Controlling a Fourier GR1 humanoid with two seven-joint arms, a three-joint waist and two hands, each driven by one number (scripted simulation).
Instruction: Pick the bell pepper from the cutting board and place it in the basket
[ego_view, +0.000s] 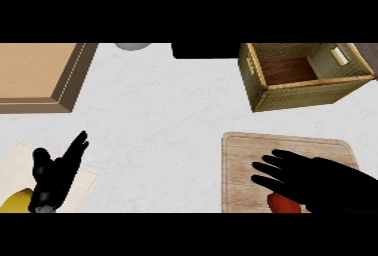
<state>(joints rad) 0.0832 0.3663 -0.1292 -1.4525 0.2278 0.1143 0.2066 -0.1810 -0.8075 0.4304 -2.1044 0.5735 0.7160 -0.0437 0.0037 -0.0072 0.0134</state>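
A red bell pepper (282, 204) lies at the near edge of the wooden cutting board (244, 150), mostly hidden beneath my right hand (314, 177). That hand hovers over the board with its fingers spread and slightly bent above the pepper, not closed round it. The woven basket (275, 99) stands at the back right, its brown floor bare. My left hand (53, 172) rests at the lower left with fingers straight, pointing up.
A pale mat (88, 180) with a yellow object (15, 201) on it lies under the left hand. A large wooden tray (66, 85) occupies the back left. A grey round object (133, 46) and a dark block (205, 50) sit at the far edge.
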